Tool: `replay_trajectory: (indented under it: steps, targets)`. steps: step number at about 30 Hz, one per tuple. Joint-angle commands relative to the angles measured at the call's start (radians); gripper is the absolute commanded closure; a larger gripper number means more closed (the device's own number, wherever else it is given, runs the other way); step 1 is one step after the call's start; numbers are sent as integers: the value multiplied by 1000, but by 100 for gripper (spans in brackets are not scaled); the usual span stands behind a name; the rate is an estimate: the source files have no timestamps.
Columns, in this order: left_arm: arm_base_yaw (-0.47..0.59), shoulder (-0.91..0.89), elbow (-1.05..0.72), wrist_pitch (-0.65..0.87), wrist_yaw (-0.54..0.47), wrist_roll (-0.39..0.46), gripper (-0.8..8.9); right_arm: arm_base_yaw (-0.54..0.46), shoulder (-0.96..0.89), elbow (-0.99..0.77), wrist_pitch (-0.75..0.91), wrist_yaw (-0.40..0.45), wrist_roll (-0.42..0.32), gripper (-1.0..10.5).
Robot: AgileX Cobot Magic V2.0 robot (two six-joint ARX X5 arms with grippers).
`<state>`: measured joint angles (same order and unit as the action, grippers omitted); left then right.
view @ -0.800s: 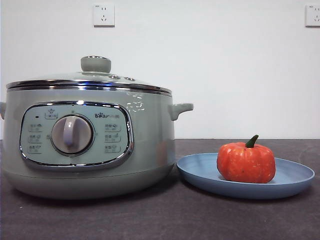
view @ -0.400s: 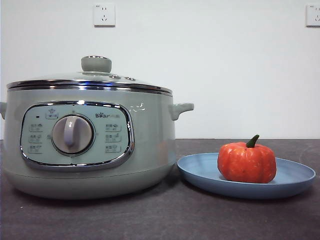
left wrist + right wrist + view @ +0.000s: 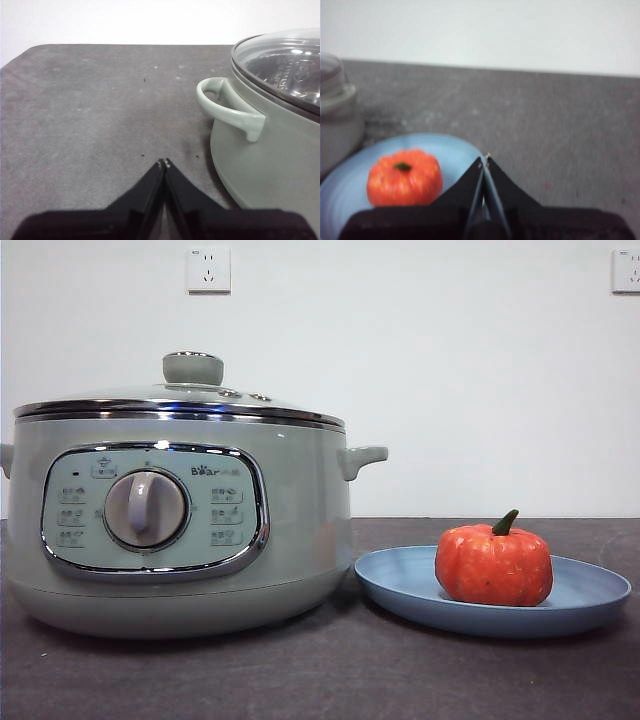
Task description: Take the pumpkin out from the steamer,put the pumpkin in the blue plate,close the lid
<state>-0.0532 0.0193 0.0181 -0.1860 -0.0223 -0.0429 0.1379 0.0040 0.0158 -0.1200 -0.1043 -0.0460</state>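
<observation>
Both grippers, left gripper (image 3: pixel 164 162) and right gripper (image 3: pixel 484 159), are closed empty; orange-red pumpkin (image 3: pixel 493 564) sits upright.

Matte black left gripper (image 3: pixel 164 162), matte black right gripper (image 3: pixel 485 159), tapered wedge-shaped jaws

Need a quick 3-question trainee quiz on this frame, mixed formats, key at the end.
1. True or false: the lid sits on the steamer.
2. Where is the pumpkin? A) on the bare table B) on the blue plate C) held by a gripper
3. Fill in: the jaws of the left gripper and the right gripper are both ____.

Key: 1 true; 2 B; 3 shut, holding nothing.
</observation>
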Motion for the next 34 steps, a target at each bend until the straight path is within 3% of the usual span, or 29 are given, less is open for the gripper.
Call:
replay_trajectory:
  steps: [1, 5, 8, 34]
  targets:
    - [2, -1, -16, 5, 1, -6, 816, -1, -3, -9, -44, 2, -8, 963]
    - [2, -1, -16, 5, 1, -6, 816, 0, -3, -9, -58, 2, -2, 963]
    - [2, -1, -16, 5, 0, -6, 816, 0, -3, -9, -55, 2, 58, 963]
    - [2, -1, -16, 5, 1, -6, 816, 0, 3, -9, -54, 6, 55, 963]
